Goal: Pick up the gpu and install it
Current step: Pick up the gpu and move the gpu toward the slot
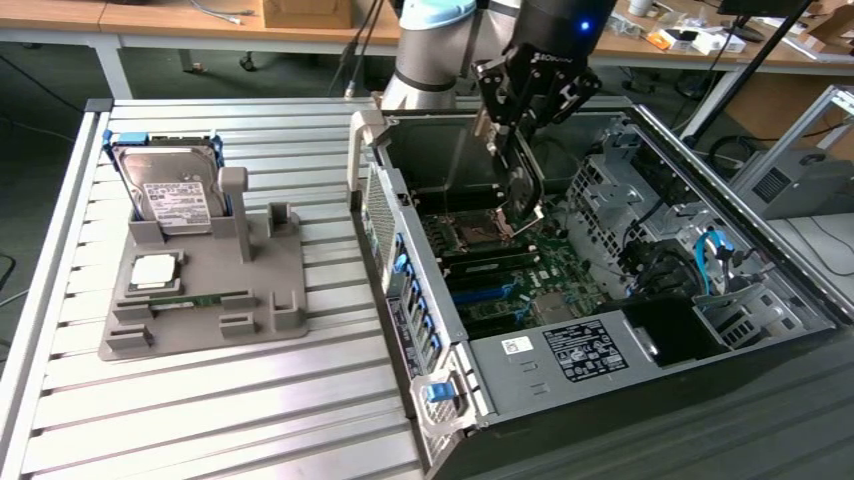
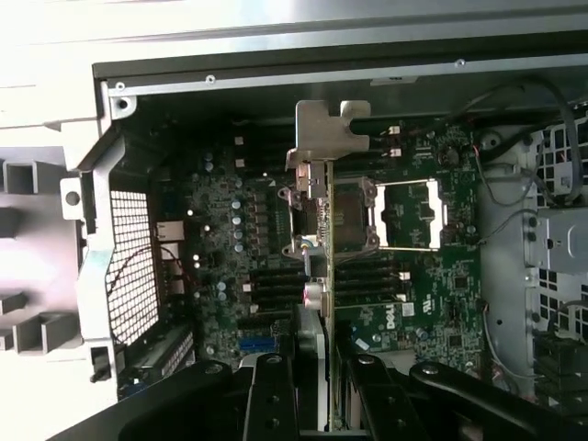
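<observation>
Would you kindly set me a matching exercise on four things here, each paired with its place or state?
Things:
1. gpu
2. hard drive
3. memory stick
4. case

Places or states:
A. green, lying in the grey holder
B. open, on its side
C. held in the gripper, over the motherboard
D. blue-framed, propped up in the holder

Pairs: 1-C, 2-D, 3-A, 4-B

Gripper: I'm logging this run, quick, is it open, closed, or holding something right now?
Gripper: jaws closed on the graphics card, held on edge over the open computer case.
</observation>
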Controlling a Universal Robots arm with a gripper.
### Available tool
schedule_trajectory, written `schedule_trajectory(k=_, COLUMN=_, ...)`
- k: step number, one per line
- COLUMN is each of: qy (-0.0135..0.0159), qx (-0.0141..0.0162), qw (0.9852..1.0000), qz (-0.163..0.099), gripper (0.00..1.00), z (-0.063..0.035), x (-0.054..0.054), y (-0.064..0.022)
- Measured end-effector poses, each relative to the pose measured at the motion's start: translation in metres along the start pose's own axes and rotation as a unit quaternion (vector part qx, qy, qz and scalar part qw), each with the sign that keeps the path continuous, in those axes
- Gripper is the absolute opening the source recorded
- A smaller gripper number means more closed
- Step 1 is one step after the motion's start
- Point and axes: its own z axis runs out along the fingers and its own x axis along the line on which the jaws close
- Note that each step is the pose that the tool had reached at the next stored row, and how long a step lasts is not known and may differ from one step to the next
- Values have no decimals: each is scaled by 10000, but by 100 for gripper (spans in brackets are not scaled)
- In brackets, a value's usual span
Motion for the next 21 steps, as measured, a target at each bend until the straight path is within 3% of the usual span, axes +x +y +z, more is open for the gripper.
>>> schedule_trajectory(k=21, qy=14, qx=15, qw=10000, qz=0, gripper=27, z=132, x=-426, y=-116)
